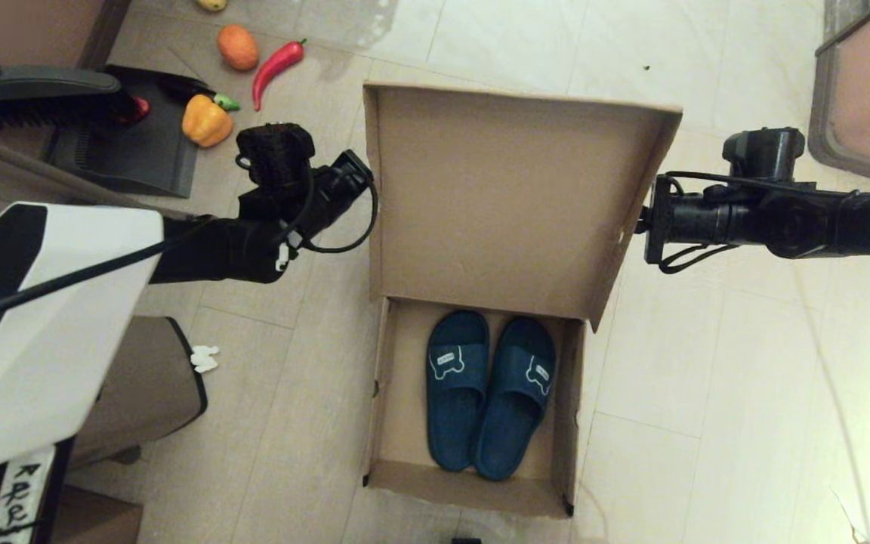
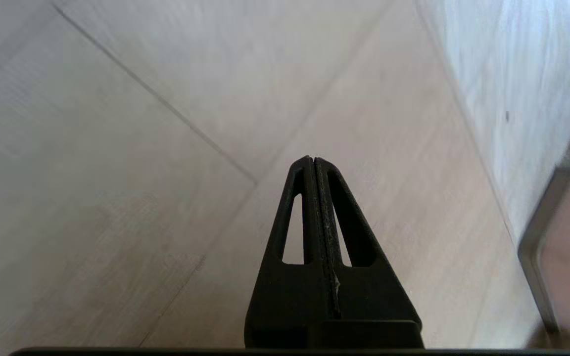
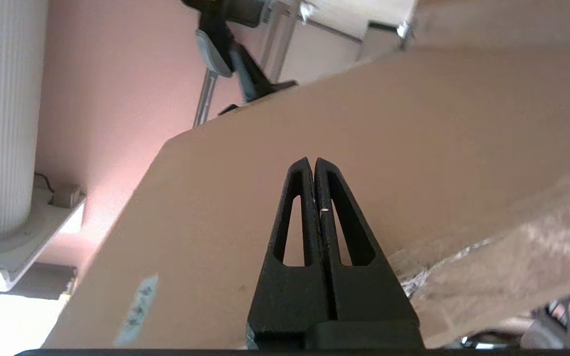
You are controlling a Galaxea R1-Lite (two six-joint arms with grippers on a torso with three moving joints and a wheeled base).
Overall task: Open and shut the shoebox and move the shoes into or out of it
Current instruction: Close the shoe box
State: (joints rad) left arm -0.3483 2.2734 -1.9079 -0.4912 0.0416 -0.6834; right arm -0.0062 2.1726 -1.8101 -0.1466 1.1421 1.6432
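Observation:
The brown cardboard shoebox [image 1: 473, 487] stands open on the floor, its lid [image 1: 495, 196] raised upright at the far side. Both dark teal shoes [image 1: 456, 393] lie side by side inside, toes away from me, the second slide [image 1: 519, 400] on the right. My left gripper [image 1: 359, 172] is shut and empty at the lid's left edge; in the left wrist view the left gripper [image 2: 313, 159] has only floor ahead. My right gripper [image 1: 643, 223] is shut and empty at the lid's right edge. In the right wrist view the right gripper [image 3: 313, 160] points at the lid's outer face [image 3: 413, 123].
Toy vegetables lie far left: a red chilli [image 1: 276, 68], an orange [image 1: 237, 47], a yellow pepper [image 1: 206, 121] on a black dustpan [image 1: 133, 151] beside a brush [image 1: 35, 94]. A brown bin [image 1: 140, 385] stands left of the box. A grey-rimmed tray [image 1: 865, 91] sits far right.

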